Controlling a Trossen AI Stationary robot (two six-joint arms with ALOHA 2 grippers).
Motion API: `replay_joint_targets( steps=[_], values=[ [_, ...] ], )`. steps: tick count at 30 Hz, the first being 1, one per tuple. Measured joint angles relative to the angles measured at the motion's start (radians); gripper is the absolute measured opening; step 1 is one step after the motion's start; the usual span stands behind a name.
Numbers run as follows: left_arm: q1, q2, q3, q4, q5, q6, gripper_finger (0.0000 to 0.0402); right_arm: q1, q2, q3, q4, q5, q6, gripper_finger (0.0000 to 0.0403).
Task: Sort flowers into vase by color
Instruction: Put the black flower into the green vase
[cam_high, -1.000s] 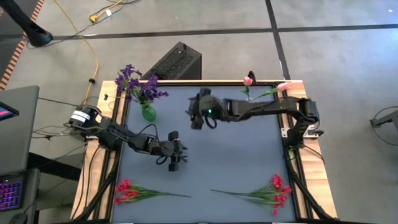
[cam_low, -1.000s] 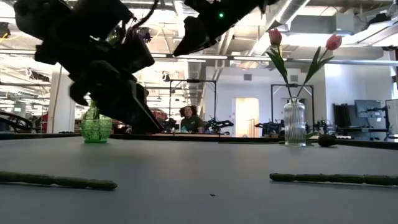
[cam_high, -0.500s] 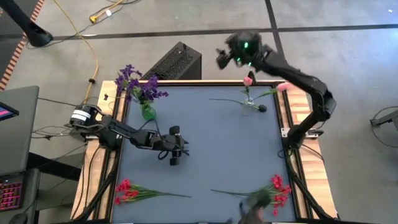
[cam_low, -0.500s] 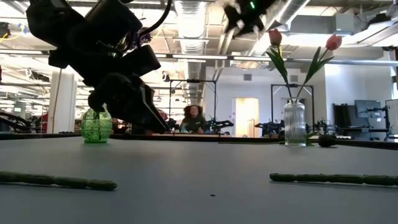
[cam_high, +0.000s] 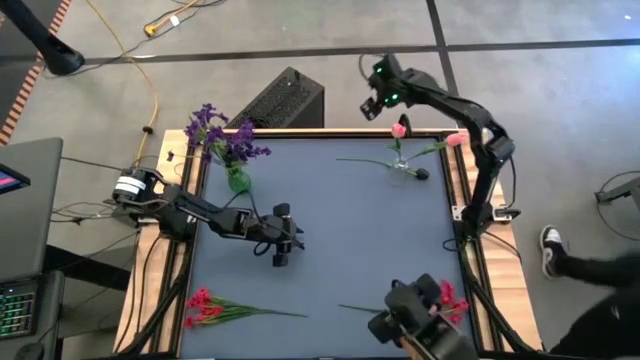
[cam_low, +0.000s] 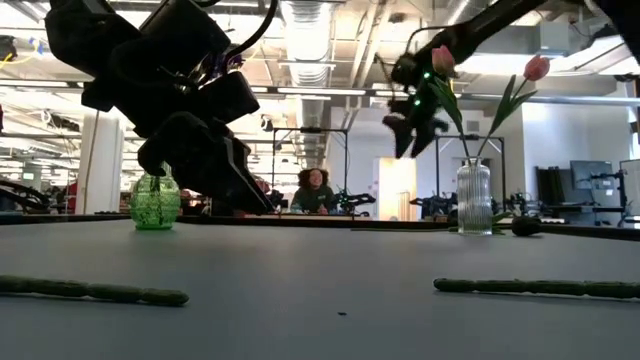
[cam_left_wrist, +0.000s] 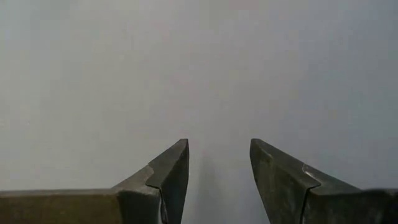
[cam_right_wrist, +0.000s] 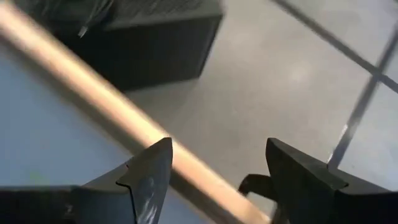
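Purple flowers (cam_high: 225, 135) stand in a green vase (cam_high: 238, 180) at the far left. Two pink tulips (cam_low: 443, 60) stand in a clear vase (cam_low: 473, 197) at the far right. Red flowers (cam_high: 205, 305) lie flat at the near left, and another red spray (cam_high: 450, 300) at the near right; their stems (cam_low: 90, 291) show in the low view. My left gripper (cam_high: 285, 240) hangs open over bare table left of centre. My right gripper (cam_high: 372, 103) is open in the air past the table's far edge, close to the tulips.
A black box (cam_high: 285, 100) sits on the floor behind the far edge. A dark blurred shape (cam_high: 415, 320) covers part of the near-right red spray; what it is I cannot tell. A person's shoe (cam_high: 550, 250) shows on the floor at the right.
My right gripper has swung from over the table's far middle, out past the far edge, turning as it went, and stays open. My left gripper has shifted slightly. The dark shape at the near right and the shoe have come into view.
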Motion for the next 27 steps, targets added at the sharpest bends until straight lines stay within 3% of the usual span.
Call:
replay_joint_targets(
  steps=[7,16,27],
  values=[
    [-0.006,0.000,0.000,0.002,0.000,-0.032,0.0160,0.016,0.127,-0.002,-0.133,-0.006,-0.092,0.0285],
    [-0.008,0.000,0.000,0.002,0.000,-0.033,0.0160,0.042,0.142,-0.019,-0.262,-0.065,-0.150,0.0285],
    [-0.008,0.000,0.000,0.002,0.004,-0.034,0.0160,0.075,0.145,-0.208,-0.226,-0.110,-0.198,0.0285]
  ],
)
